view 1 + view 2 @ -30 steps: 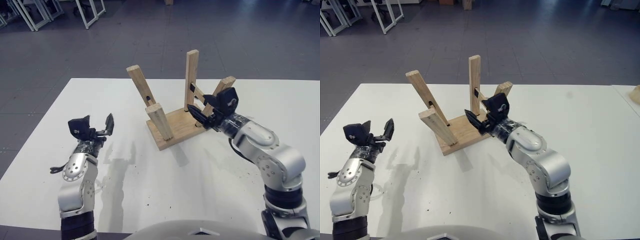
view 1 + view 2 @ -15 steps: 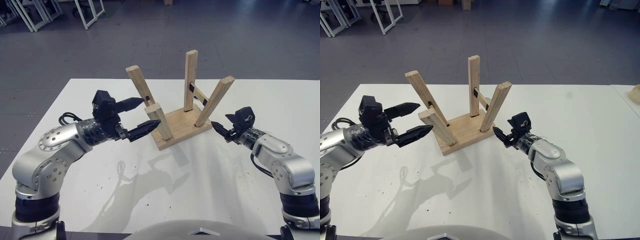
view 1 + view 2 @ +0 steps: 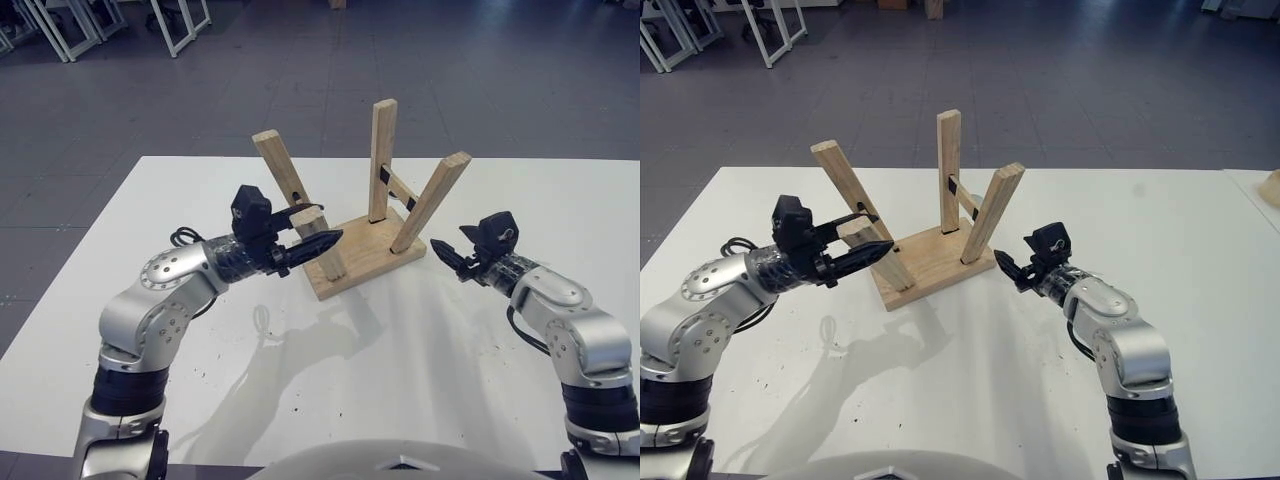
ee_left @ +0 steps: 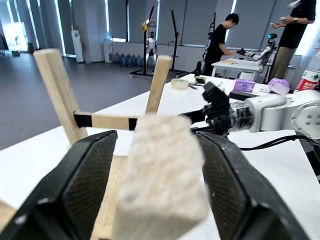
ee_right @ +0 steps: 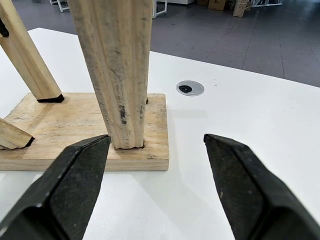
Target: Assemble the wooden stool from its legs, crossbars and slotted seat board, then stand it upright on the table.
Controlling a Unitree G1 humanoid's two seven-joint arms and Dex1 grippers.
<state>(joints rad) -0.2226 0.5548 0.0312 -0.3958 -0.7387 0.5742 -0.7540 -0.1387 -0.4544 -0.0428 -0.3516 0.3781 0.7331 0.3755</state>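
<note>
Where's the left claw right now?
In the head views, the left claw sits left of centre over the table, open around the nearest leg of the upturned stool.

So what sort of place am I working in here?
Probably a robotics lab or workshop hall: a white work table standing in a wide open room with a bare grey floor, and white metal-framed benches parked at the back.
</note>
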